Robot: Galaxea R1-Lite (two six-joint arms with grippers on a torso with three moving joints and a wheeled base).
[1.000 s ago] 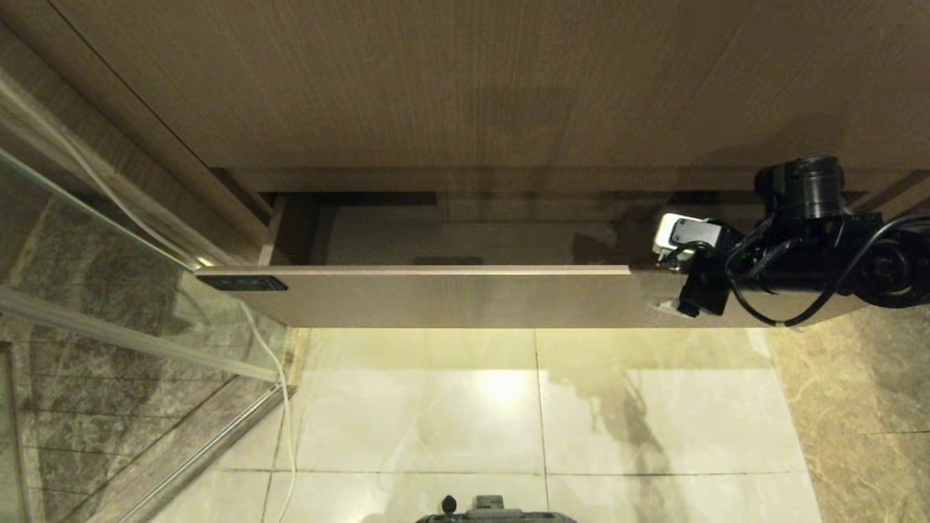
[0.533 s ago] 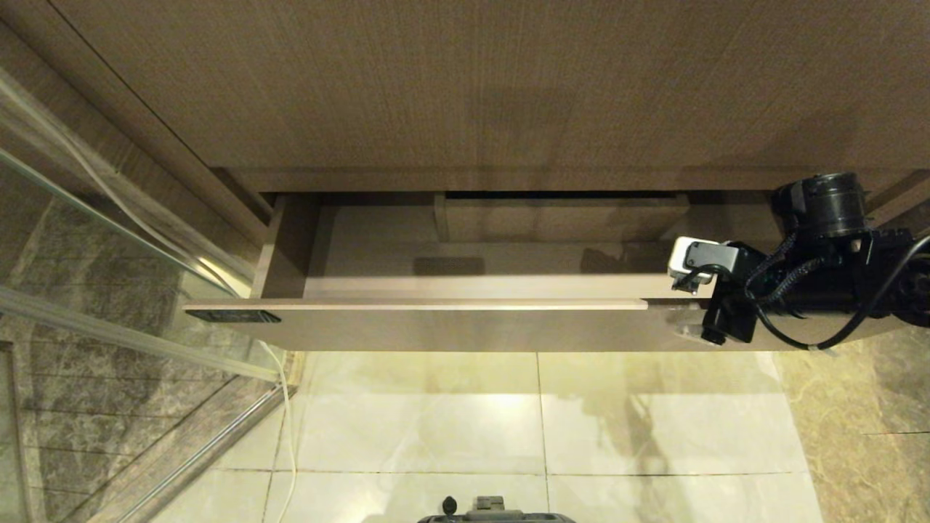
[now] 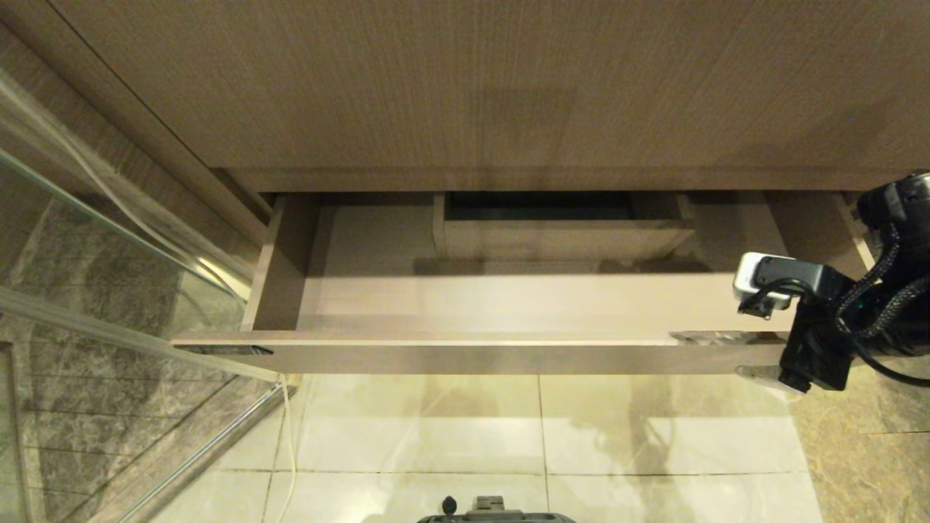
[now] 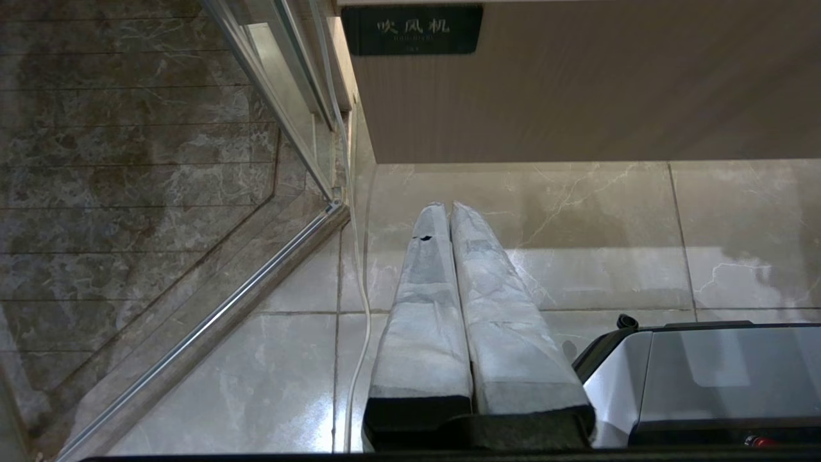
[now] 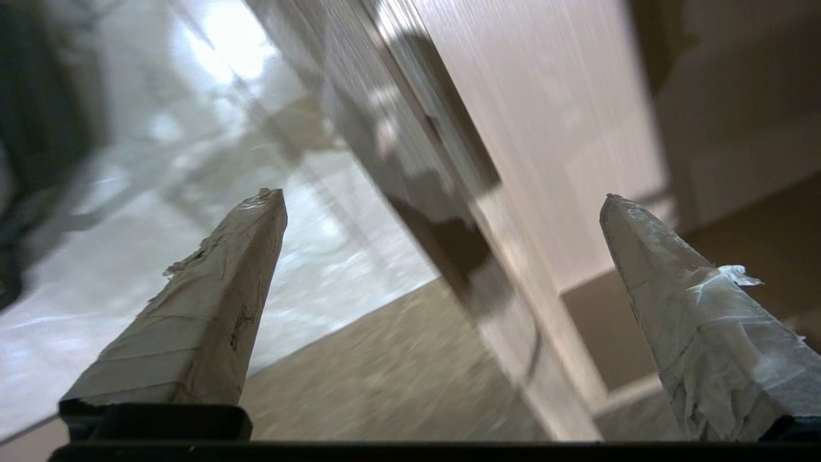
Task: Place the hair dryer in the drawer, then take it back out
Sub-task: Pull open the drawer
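The drawer [image 3: 472, 357] of pale wood grain stands pulled out below the cabinet, and its floor [image 3: 508, 298] is bare. A boxed cut-out [image 3: 559, 226] sits at its mid-rear. My right gripper [image 3: 735, 356] is at the right end of the drawer front, open wide, with one finger on each side of the panel. In the right wrist view the panel's edge [image 5: 550, 385] runs between the two taped fingers [image 5: 250, 256] without touching either, around my right gripper [image 5: 442, 202]. My left gripper [image 4: 444, 208] hangs shut over the floor, below the drawer front [image 4: 577, 90]. The hair dryer is out of view.
A glass shower partition [image 3: 109, 290] and its metal rail stand at the left, with a white cord [image 3: 287, 436] trailing down beside it. The tall wood panel [image 3: 472, 87] rises above the drawer. A dark label [image 4: 410, 29] marks the drawer front. My base [image 3: 490, 511] is over the pale tile floor.
The drawer has slid well out toward me, showing its floor and the cut-out. My right gripper came back and to the right with the drawer front.
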